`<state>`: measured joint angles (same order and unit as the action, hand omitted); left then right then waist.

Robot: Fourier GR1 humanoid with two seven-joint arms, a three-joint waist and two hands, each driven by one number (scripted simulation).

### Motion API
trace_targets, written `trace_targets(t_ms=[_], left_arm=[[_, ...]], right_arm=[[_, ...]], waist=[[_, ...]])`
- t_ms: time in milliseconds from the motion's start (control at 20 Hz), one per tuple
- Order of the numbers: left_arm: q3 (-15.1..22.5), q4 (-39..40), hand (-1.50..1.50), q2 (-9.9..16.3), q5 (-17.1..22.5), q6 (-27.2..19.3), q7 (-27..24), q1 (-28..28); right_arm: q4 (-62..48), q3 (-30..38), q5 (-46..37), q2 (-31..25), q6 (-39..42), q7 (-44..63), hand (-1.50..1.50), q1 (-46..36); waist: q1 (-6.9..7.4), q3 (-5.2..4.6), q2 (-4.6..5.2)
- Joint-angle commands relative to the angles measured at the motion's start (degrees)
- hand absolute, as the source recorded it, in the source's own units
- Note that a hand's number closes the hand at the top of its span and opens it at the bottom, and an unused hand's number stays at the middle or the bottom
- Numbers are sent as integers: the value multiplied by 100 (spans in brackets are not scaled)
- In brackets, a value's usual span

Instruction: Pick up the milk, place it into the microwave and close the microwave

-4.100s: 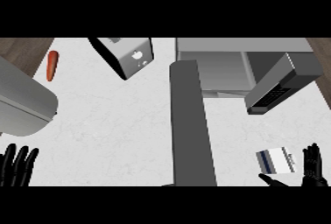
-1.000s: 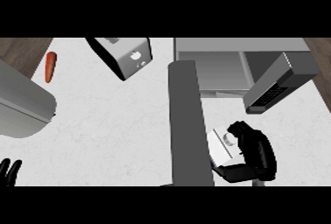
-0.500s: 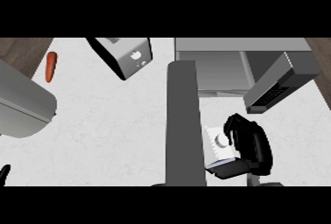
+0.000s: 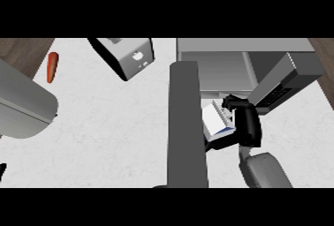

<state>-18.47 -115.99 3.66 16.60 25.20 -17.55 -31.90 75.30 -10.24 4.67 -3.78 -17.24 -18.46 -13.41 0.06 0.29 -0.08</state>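
1. Your microwave (image 4: pixel 222 70) sits just ahead of the right hand, door (image 4: pixel 186 123) swung open alongside it.
2. Right hand (image 4: pixel 246 126): fingers curled round the milk (image 4: pixel 216 118), held against the door.
3. Left hand (image 4: pixel 2 171): barely a sliver shows, fingers unreadable.

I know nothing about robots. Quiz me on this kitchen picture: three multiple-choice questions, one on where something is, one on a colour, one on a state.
1. Where is the white milk carton?
A. in the right hand, near the microwave's opening
B. beside the carrot
C. on the toaster

2. What colour is the long vegetable at upper left?
A. green
B. orange-red
C. purple

3. The grey microwave's door is:
A. open
B. closed
C. missing

Answers:
1 A: the right hand curls round the milk carton.
2 B: the carrot is orange-red.
3 A: the microwave shows its inside.
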Motion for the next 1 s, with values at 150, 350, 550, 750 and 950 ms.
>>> trace_targets(t_ms=[150, 350, 550, 750, 950], left_arm=[[-223, 255, -150, 234, 176, 59, 237, 473], [-367, -58, -150, 202, 346, 98, 514, 264], [-374, 432, -150, 134, 94, 309, 76, 324], [-245, 316, -150, 125, 67, 188, 310, 569], [-317, 437, -150, 178, 19, 206, 235, 705]], right_arm=[[-2241, 668, 241, 361, -412, -630, 150, -1304], [-3238, 1272, 350, 252, -62, -1029, 150, -2008], [-4464, 1649, 363, 88, 146, -1814, 150, -2700], [-5347, 1805, 222, -100, 247, -2570, 150, -3114], [-5817, 1960, 132, -207, -84, -2853, 150, -3552]], waist=[[113, -24, 42], [106, -24, 30], [166, -24, 50], [245, -18, 93], [290, -18, 105]])
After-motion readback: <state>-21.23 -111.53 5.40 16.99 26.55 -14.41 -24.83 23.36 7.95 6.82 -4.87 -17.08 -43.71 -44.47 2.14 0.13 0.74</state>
